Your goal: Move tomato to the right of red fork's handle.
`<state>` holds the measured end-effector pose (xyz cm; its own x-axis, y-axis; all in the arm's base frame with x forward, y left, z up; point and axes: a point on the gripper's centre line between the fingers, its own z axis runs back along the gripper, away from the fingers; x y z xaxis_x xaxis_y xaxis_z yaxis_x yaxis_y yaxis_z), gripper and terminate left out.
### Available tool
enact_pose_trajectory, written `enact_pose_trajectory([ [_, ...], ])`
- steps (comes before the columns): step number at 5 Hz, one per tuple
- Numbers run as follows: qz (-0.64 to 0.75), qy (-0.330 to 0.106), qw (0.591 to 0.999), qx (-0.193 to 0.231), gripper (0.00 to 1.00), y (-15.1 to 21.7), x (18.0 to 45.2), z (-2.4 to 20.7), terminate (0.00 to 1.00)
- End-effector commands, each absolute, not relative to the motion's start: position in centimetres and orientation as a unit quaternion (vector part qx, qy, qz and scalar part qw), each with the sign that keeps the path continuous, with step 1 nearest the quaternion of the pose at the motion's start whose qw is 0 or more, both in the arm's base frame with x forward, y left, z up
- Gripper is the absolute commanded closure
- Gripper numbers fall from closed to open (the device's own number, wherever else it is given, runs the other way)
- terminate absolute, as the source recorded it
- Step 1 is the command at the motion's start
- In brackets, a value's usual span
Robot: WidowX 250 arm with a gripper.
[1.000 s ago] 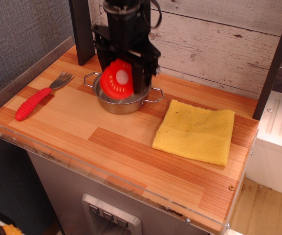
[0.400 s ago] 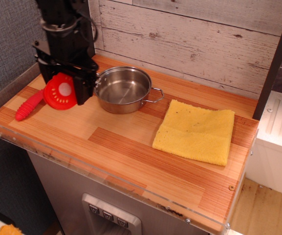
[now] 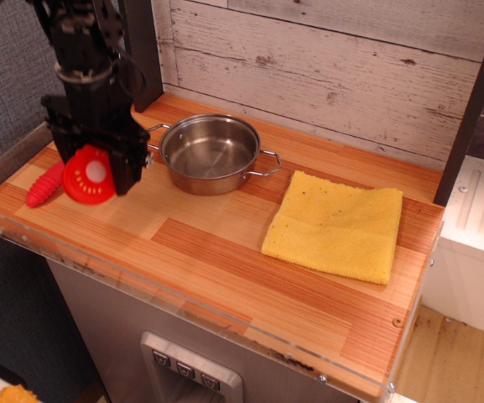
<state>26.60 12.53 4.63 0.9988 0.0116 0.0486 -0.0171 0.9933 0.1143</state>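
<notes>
While the gripper held its jaws closed on the tomato low beside the handle, lowering it straight to the board just right of the handle, clear of the pot, before releasing seemed advisable.

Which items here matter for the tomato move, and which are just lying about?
In play: gripper, the tomato it holds, red fork's handle.
Lying about: steel pot, yellow cloth.

Steel pot sits left of yellow cloth.
</notes>
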Motion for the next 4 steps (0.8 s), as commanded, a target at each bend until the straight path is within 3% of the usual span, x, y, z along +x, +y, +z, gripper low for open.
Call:
enact_pose_trajectory([
  [1, 0.012, -0.024, 0.995, 0.096, 1.00, 14.55, 26.65, 2.64, 0.00],
  [2, 0.012, -0.020, 0.995, 0.098, 1.00, 15.16, 26.54, 2.29, 0.00],
  [3, 0.011, -0.018, 0.995, 0.093, 0.00, 15.28, 26.44, 2.29, 0.00],
  [4, 0.006, -0.025, 0.996, 0.088, 0.00, 15.22, 26.37, 3.12, 0.00],
])
